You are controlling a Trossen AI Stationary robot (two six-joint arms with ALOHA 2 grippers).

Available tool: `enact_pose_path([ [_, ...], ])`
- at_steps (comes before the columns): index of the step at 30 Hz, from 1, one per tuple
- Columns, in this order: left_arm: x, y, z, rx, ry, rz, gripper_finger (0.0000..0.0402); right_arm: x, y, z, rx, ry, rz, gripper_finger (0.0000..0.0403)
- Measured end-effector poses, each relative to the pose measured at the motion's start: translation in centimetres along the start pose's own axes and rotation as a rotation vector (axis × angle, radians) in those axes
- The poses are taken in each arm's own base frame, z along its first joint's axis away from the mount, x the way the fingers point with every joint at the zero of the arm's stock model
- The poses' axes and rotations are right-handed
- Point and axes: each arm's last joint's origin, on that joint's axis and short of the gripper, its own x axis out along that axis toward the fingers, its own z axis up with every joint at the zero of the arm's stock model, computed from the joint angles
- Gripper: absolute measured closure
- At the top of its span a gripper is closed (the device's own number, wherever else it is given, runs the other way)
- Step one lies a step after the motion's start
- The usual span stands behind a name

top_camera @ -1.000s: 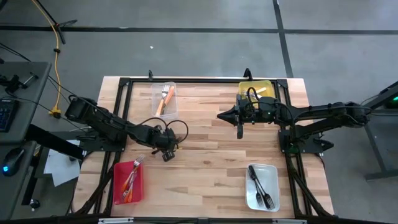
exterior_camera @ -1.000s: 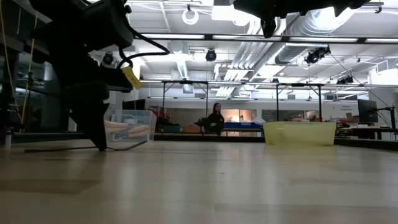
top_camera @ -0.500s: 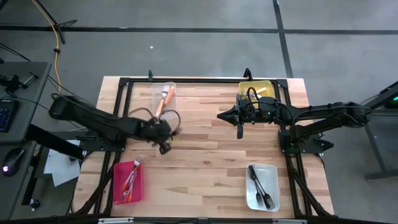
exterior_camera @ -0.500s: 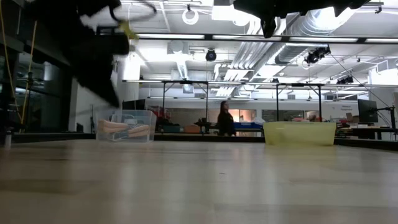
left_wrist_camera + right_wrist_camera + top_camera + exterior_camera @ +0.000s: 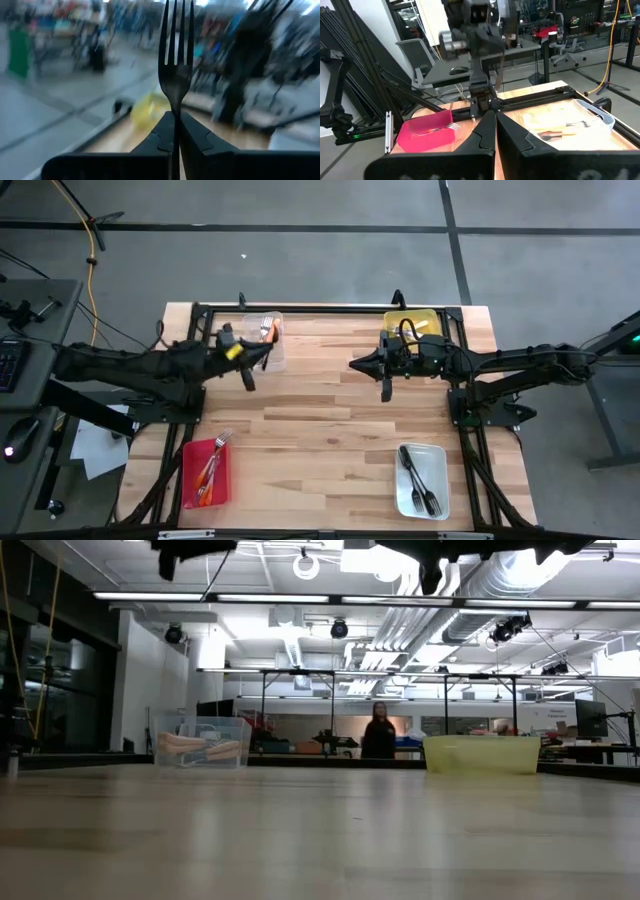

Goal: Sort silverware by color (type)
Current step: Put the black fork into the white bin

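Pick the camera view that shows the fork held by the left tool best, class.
The left wrist view: the dark fork stands tines-up, pinched in the shut left tool. The high view shows only that tool near the clear bin; the low view shows no fork; the right wrist view is unclear.

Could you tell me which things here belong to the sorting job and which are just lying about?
Job: dark fork in the shut left hand; orange forks; red forks; dark forks.
Lying about: yellow cable; right hand, waiting shut and empty.
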Motion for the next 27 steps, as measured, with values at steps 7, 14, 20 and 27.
enact_pose_path([
  [7, 0.7, -0.4, -0.4, -0.047, -0.183, -0.166, 0.0401, 0.0, 0.0, 0.0, 0.000, -0.002, 0.000, 0.0403],
  [14, 0.9, -0.5, -0.7, -0.068, -0.185, -0.176, 0.0401, 0.0, 0.0, 0.0, -0.005, 0.006, 0.004, 0.0403],
  [20, 0.9, -0.5, -0.8, -0.065, -0.179, -0.175, 0.0401, 0.0, 0.0, -0.4, 0.003, 0.045, 0.000, 0.0403],
  [27, 2.2, -1.2, -2.0, -0.057, -0.110, -0.221, 0.0401, 0.6, 0.0, -0.1, 0.003, 0.042, 0.001, 0.0403],
])
